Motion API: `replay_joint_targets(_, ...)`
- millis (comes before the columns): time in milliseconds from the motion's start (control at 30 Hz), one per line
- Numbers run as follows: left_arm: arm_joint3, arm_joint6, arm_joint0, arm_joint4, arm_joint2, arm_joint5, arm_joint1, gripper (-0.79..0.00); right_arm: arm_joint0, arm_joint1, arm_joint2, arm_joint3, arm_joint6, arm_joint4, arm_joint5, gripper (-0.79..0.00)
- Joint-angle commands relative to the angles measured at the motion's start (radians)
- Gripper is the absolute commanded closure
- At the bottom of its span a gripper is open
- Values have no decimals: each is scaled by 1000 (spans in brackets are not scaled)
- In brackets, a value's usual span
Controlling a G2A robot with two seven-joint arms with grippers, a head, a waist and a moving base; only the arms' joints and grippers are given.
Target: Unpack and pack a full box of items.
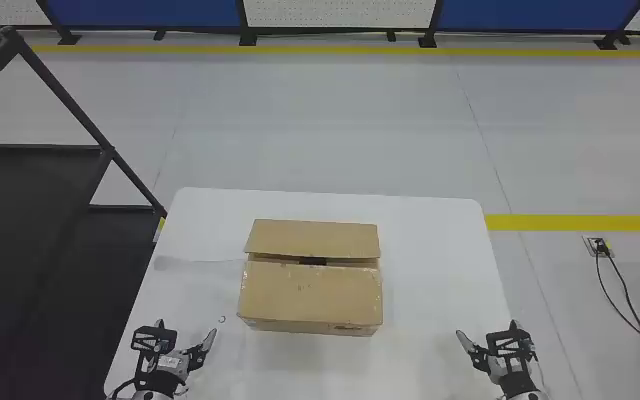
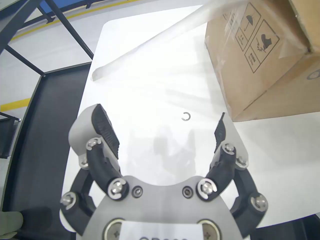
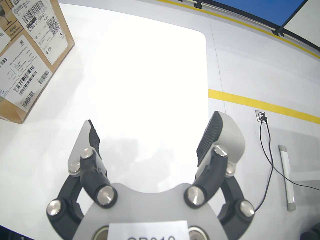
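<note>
Cardboard box point(image 1: 312, 290) ahead of and between two grippers
Sits with flaps partly raised on white table point(image 1: 440, 260), long axis crosswise to both grippers; lies near, ahead and inward of left gripper point(image 2: 161, 116), farther from right gripper point(image 3: 152, 119); jaws on both set wide apart, gripping nothing; likely favours left arm first.

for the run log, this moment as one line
cardboard box centred on table; left claw open, empty; right claw open, empty; tape strip trailing off box; c-shaped clip near left claw
</note>
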Motion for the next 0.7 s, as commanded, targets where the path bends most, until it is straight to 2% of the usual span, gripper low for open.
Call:
replay_joint_targets(0, 0, 0, 0, 0, 0, 0, 0, -785, 0, 0, 0, 0, 0, 0, 0, -785)
replay_joint_targets(267, 0, 0, 0, 0, 0, 0, 0, -784, 0, 0, 0, 0, 0, 0, 0, -784)
replay_joint_targets(333, -11, 51, 1, -13, -2, -18, -1, -785, 0, 0, 0, 0, 0, 0, 0, -785)
replay_joint_targets(433, 20, 96, -8, -38, -18, -7, -3, -785, 7, -1, -13, -19, 2, 9, -22, -785)
replay_joint_targets(567, 35, 112, -27, -129, -74, -71, -1, -785, 20, -1, -36, -103, 49, 47, -112, -785)
replay_joint_targets(667, 43, 128, -34, -189, -119, -145, 2, -785, 41, -2, -54, -177, 96, 57, -139, -785)
